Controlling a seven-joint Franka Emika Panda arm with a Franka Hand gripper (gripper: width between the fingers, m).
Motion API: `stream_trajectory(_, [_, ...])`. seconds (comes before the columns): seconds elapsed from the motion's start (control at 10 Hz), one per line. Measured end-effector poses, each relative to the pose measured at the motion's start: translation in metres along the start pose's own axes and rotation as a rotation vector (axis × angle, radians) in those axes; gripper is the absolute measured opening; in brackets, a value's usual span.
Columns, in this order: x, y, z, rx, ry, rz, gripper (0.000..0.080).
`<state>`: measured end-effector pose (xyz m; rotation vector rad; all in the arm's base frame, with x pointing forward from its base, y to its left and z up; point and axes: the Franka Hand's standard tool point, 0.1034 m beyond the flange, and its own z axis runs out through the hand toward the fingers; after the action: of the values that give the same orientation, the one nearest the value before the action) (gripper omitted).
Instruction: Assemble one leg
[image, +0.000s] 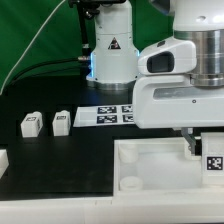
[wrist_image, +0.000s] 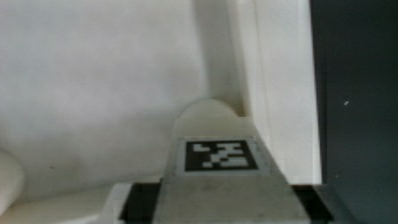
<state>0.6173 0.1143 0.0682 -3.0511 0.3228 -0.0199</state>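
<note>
My gripper (image: 203, 148) is shut on a leg (image: 213, 161), a small white post with a black-and-white tag. It holds the leg at the large white tray part (image: 140, 160), near the tray's near corner at the exterior view's right. In the wrist view the leg (wrist_image: 219, 150) sits between the two dark fingers (wrist_image: 146, 203) of the gripper (wrist_image: 222, 205), and its tip points at the tray's rim (wrist_image: 222, 60). I cannot tell whether the leg touches the tray. Two more legs (image: 30, 124) (image: 61, 121) lie on the black table at the left.
The marker board (image: 112, 114) lies behind the tray by the robot's base (image: 110, 60). A white part (image: 3, 158) shows at the exterior view's left edge. Black table (wrist_image: 356, 100) lies just outside the tray's rim.
</note>
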Motion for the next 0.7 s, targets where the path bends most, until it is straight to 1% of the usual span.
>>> stream_trajectory(0.2, [-0.0001,-0.0002,0.0,0.001,0.0,0.017,0.0288])
stream_trajectory(0.4, [-0.0001,-0.0007,0.0005,0.007,0.001,0.289,0.029])
stream_trajectory(0.5, [-0.0014,-0.0023,0.0013,0.01,0.011,0.477,0.029])
stream_trajectory(0.7, [-0.003,-0.0056,0.0016,0.01,0.018,0.786,0.029])
